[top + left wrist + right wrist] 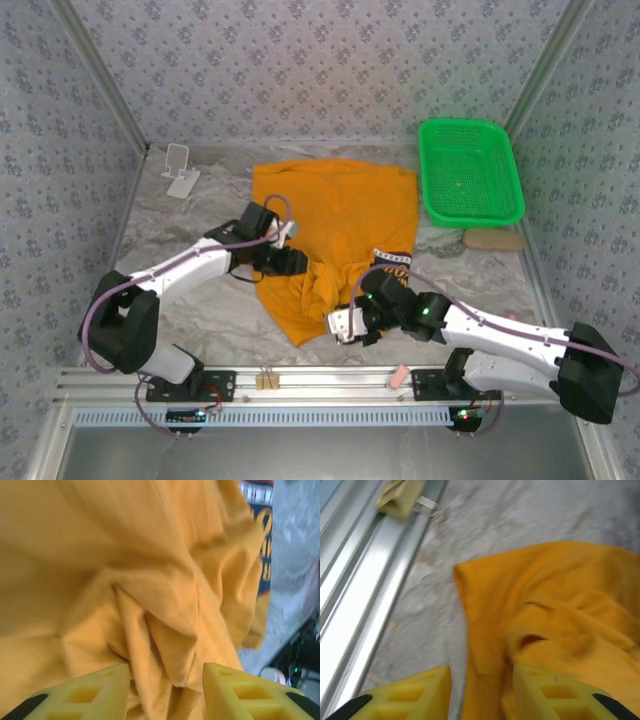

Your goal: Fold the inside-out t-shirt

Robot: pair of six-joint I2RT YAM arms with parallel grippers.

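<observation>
The orange t-shirt (340,210) lies crumpled in the middle of the marble table, its back part flatter and its near part bunched into folds. A strip of dark-and-white print (392,260) peeks out at its right edge, and the print (262,535) also shows in the left wrist view. My left gripper (293,262) hovers at the shirt's left edge. Its yellow jaws stand apart over deep folds of t-shirt (125,565), so the left gripper (166,672) is open. My right gripper (343,327) is at the near corner. The right gripper (481,672) is open, straddling the t-shirt's (560,595) edge.
A green basket (470,170) stands at the back right, with a tan flat object (493,240) just in front of it. A white stand (180,170) sits at the back left. The aluminium rail (330,380) runs along the near edge, carrying small clips (266,379).
</observation>
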